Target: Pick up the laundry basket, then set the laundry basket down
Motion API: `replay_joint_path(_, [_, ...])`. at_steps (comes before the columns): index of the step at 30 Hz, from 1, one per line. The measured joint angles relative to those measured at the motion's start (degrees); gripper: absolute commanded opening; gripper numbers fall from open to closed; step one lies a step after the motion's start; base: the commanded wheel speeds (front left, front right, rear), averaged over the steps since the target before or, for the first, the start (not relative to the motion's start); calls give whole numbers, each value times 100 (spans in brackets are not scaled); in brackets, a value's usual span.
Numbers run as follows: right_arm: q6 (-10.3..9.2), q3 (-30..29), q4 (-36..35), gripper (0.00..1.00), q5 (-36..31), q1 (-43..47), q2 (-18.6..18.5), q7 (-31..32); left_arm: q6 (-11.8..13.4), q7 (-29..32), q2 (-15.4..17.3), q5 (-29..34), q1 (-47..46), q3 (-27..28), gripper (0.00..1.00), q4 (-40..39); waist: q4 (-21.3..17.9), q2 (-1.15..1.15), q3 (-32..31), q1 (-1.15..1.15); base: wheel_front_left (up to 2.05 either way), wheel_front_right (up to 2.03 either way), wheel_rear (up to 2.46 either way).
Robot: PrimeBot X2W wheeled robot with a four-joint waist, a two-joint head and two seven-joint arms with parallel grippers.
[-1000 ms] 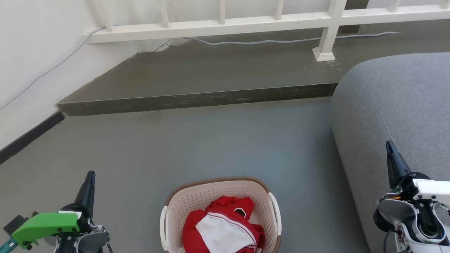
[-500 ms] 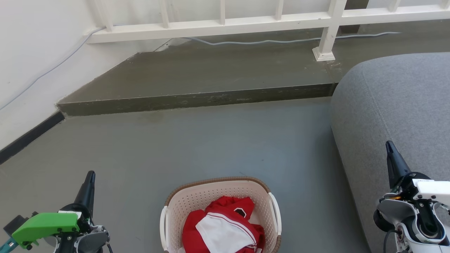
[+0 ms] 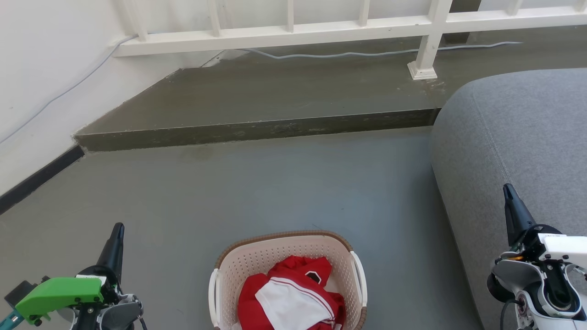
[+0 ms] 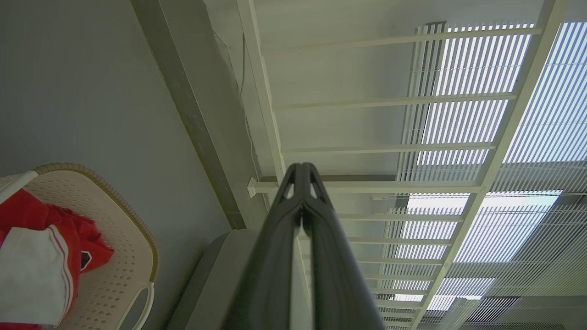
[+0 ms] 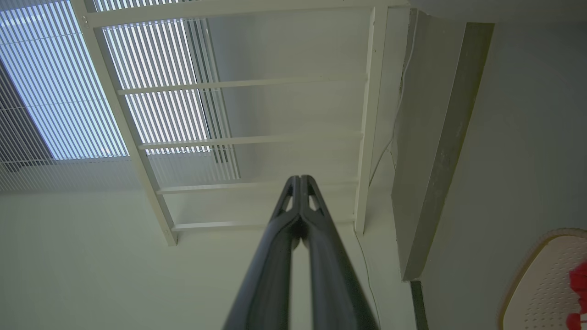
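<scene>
The laundry basket (image 3: pixel 270 257) stands on the grey floor (image 3: pixel 275 183) at the near middle of the scene. Its near end is cut off by the head view's bottom edge. A red and white garment (image 3: pixel 293 298) lies heaped inside and hides the basket's bottom; the garment's near part is cut off too. The white side handles show on the left and right. In the right wrist view only a corner of the basket (image 5: pixel 536 284) shows, with a scrap of red cloth (image 5: pixel 578 279).

The left gripper (image 3: pixel 118 229) sits well apart to the basket's left, pointing far, a green part (image 3: pixel 59 293) on its wrist. Its fingers (image 4: pixel 279 238) are pressed together on nothing. The right gripper (image 3: pixel 507 189) sits well apart to the right, in front of the grey sofa (image 3: pixel 518 137), pointing far and leaning slightly left. Its fingers (image 5: pixel 275 247) are also pressed together, empty.

Farther off run a low step (image 3: pixel 257 130), a white railing (image 3: pixel 293 32) and a pale cable (image 3: pixel 344 54).
</scene>
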Motion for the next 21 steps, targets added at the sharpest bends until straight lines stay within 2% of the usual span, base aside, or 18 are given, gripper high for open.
replay_joint_path(21, [0, -4, 0, 0, -4, 0, 2, 0, 0, 0, 0, 0, 0, 1, 0, 0, 0, 0, 0, 0, 0, 0, 0])
